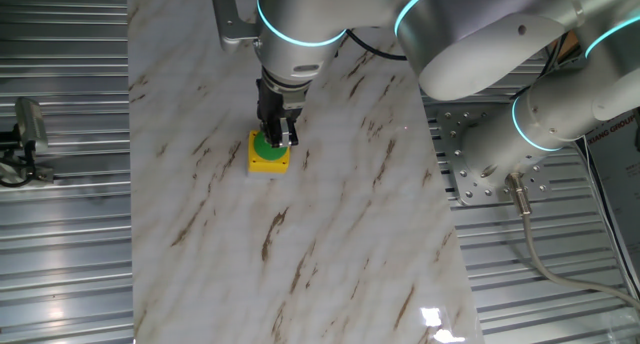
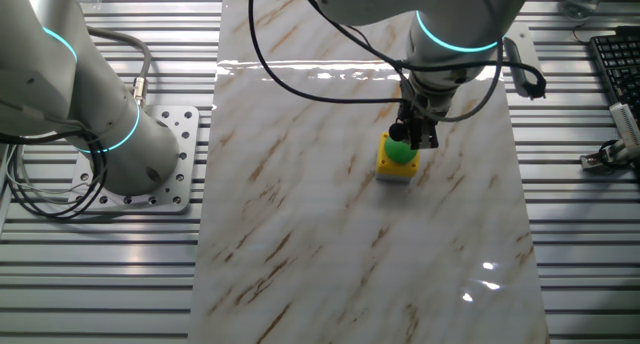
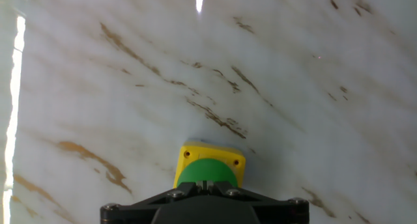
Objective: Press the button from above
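The button has a round green cap [image 1: 261, 143] on a square yellow box base [image 1: 268, 164] and sits on the marble tabletop. My gripper [image 1: 276, 138] points straight down onto the cap, with its fingertips at the cap's top surface. In the other fixed view the gripper [image 2: 413, 138] covers the far side of the green cap [image 2: 398, 152]. In the hand view the fingertips [image 3: 201, 183] meet with no gap, right over the green cap [image 3: 207, 170]; the yellow base [image 3: 195, 154] shows beyond it. The gripper is shut and holds nothing.
The marble tabletop [image 1: 330, 224] is a long slab with ribbed metal flooring on both sides. The arm's base plate [image 2: 150, 184] stands off the slab's edge. A keyboard [image 2: 612, 69] and a small tool [image 2: 605, 156] lie off the slab.
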`<move>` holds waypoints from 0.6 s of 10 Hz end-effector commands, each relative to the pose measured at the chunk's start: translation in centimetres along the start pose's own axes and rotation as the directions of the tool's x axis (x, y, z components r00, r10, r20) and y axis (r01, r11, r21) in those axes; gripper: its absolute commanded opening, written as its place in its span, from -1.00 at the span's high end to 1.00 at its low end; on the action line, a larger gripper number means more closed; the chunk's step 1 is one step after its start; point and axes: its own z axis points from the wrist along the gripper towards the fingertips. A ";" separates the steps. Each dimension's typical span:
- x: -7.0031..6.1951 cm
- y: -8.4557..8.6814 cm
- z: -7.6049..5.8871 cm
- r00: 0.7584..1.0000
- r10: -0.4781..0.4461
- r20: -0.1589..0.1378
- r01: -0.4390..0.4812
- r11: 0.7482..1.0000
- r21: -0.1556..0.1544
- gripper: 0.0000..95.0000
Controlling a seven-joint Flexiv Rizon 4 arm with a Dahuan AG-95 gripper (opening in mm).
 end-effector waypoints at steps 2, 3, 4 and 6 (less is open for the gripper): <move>0.0 0.0 -0.1 1.000 -0.008 -0.001 0.008 1.000 -0.005 1.00; 0.0 0.0 -0.1 1.000 -0.008 -0.001 0.008 1.000 -0.006 1.00; 0.0 0.0 -0.1 1.000 -0.013 0.000 0.013 1.000 -0.010 1.00; 0.0 0.0 -0.1 1.000 -0.014 0.002 0.014 0.999 -0.033 1.00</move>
